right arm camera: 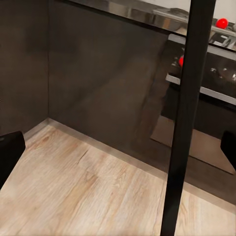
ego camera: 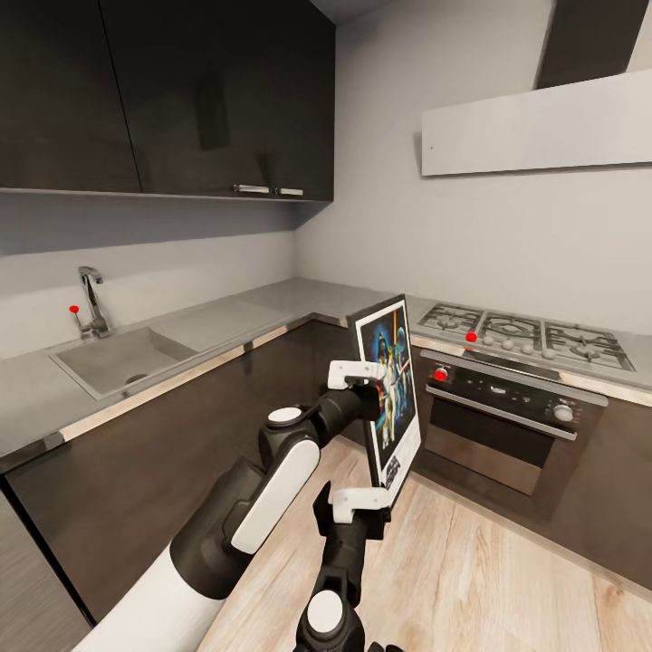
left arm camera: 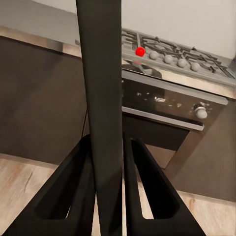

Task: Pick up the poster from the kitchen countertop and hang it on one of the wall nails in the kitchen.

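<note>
Left gripper [ego camera: 378, 378] pinches the poster [ego camera: 391, 389] edge-on, upright, off the kitchen countertop [ego camera: 299, 303], hob [ego camera: 525, 335] at 2 o'clock. Right gripper [ego camera: 385, 503] jaws wide, straddling the frame without touching. Risk: one-sided pinch, poster could pivot or slip during the swing.

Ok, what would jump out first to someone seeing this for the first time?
The poster, held upright in mid-air over the wooden floor, in front of the oven. The left hand grips its edge; the right hand sits at its lower corner. Behind it are the gas hob and red knobs.
</note>
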`<state>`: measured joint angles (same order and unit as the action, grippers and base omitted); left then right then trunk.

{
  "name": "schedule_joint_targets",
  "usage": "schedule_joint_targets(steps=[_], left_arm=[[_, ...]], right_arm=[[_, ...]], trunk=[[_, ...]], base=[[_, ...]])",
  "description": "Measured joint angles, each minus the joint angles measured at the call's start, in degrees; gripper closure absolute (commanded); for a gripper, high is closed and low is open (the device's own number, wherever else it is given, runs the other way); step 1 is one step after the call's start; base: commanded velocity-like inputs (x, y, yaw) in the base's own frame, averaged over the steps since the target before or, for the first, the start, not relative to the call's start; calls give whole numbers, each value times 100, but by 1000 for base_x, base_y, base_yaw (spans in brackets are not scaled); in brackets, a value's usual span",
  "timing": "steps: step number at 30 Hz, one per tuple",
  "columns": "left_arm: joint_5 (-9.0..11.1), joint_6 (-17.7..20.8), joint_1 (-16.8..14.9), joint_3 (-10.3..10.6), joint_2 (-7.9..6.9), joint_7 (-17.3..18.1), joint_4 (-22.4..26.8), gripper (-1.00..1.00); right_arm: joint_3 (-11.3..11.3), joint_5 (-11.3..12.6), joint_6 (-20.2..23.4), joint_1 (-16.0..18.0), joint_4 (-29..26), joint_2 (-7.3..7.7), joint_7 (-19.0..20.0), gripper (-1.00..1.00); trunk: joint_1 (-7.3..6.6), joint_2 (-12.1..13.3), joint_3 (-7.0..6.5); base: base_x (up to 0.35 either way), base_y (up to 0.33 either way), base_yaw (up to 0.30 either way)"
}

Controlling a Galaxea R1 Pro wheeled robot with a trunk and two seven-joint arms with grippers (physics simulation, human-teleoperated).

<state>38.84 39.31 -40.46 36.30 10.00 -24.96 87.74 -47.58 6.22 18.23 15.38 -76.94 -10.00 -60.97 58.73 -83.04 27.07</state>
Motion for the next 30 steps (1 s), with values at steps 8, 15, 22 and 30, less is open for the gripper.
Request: schedule_joint_targets(steps=[8,15,22,30], left_arm=[[7,-3,-2,-9,0,-7,43,100],[7,-3,-5,-20,0,-6,62,100],[7,-3,0,-22,0,-8,70,100],[7,-3,-1,-22,0,-9,70,100]], right_arm=[[21,-1,-22,1,-6,0,-20,-100],[46,-1,-141,1,-3,0,-325,-100],[72,-1,-168,1,8,0,-367,-100],[394,10,-164,2,24,0,-355,-100]], trunk=[[0,0,0],[0,0,0],[0,0,0],[0,0,0]], base=[[0,0,0],[0,0,0],[0,0,0],[0,0,0]])
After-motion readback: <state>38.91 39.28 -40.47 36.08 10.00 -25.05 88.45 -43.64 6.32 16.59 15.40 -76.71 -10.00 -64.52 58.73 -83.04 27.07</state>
